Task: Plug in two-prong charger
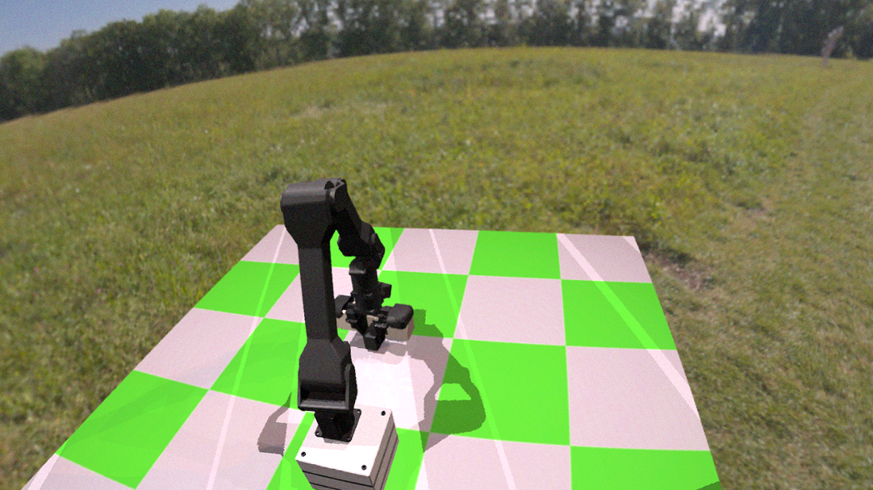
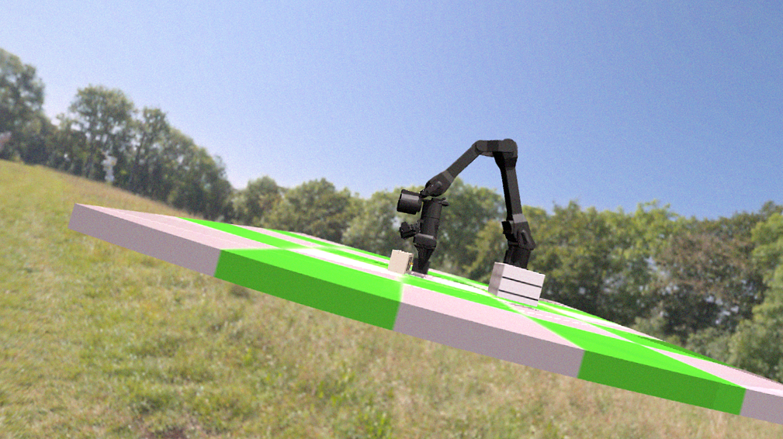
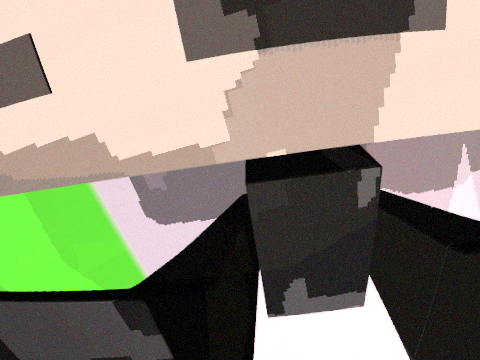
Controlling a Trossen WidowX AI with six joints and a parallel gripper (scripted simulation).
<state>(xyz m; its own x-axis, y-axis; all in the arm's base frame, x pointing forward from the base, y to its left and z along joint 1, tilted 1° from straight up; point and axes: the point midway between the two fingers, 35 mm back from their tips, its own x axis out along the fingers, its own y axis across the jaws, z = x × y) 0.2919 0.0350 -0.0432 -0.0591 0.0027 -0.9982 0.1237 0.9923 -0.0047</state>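
Observation:
The black two-prong charger stands out below the edge of the cream power strip in the wrist view. My gripper is shut on the charger, with a black finger on each side of it. The charger's front end meets the strip's edge in the wrist view. No prongs show; whether they are seated in the right outlet is hidden. A dark patch on the strip lies in line with the charger, and another dark patch shows at the left.
The arm's white base block stands on the green and pale checkered table top. The strip stands on the far side of the gripper from the base. Shadows fall across the table and strip.

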